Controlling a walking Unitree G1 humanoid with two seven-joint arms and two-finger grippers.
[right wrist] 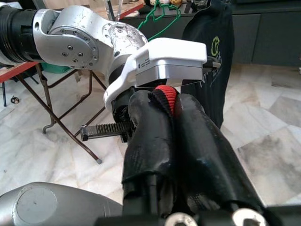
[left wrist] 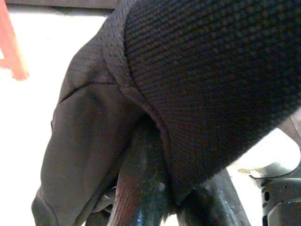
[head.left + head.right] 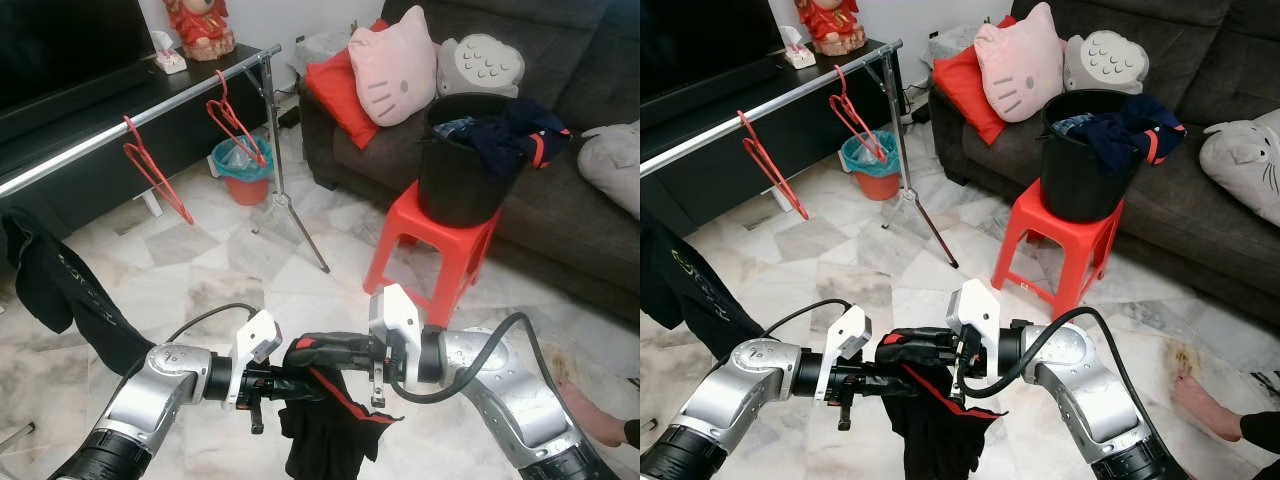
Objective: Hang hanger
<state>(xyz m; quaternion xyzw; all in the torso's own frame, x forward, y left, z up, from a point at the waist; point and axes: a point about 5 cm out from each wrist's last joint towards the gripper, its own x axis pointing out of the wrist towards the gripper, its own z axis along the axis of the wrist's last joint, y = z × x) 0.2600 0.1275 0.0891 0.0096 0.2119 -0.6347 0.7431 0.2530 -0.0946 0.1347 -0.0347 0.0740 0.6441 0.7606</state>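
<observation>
Black garment with red trim (image 3: 325, 420), held low in front of the robot between its two grippers and hanging down from them over the marble floor (image 3: 250, 270). Right gripper (image 3: 325, 352): fingers (image 1: 188, 141) clenched together on the red-edged fold of the garment. Left gripper (image 3: 285, 385): fingers (image 2: 146, 188) wrapped in the black mesh fabric and pressed close on it. The two grippers' fingers overlap side by side.

Two red hangers (image 3: 155, 170) (image 3: 235, 120) hang empty on the metal rail of the clothes rack (image 3: 272, 150); a black shirt (image 3: 60, 290) hangs from the rail's near end. A black bucket (image 3: 462, 160) of clothes stands on a red stool (image 3: 425, 245) before the dark sofa (image 3: 560, 150), with a pink cat cushion (image 3: 395, 65) behind.
</observation>
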